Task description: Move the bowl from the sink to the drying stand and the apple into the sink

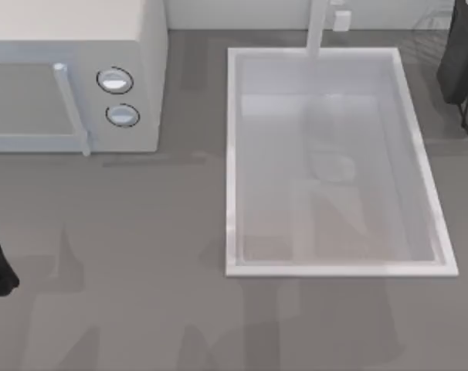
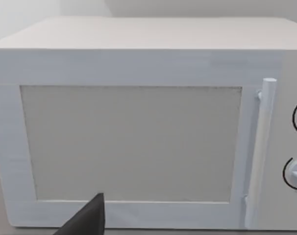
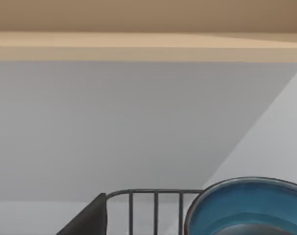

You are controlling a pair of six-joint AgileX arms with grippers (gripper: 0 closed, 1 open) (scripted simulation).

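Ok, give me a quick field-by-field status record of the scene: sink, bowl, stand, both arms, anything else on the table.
sink: white basin, right of table centre, nothing seen inside
bowl: blue, close to the right wrist camera, beside the drying stand's wires
drying stand: grey wires, far right corner of the table
right arm: at the far right edge, over the stand
left arm: at the left edge, facing the microwave
microwave: white, far left, door closed
apple: not located

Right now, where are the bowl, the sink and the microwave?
bowl [image 3: 236, 205]: right wrist view, blue inner wall.
sink [image 1: 232, 154]: top view, left rim.
microwave [image 2: 131, 142]: left wrist view, door window.
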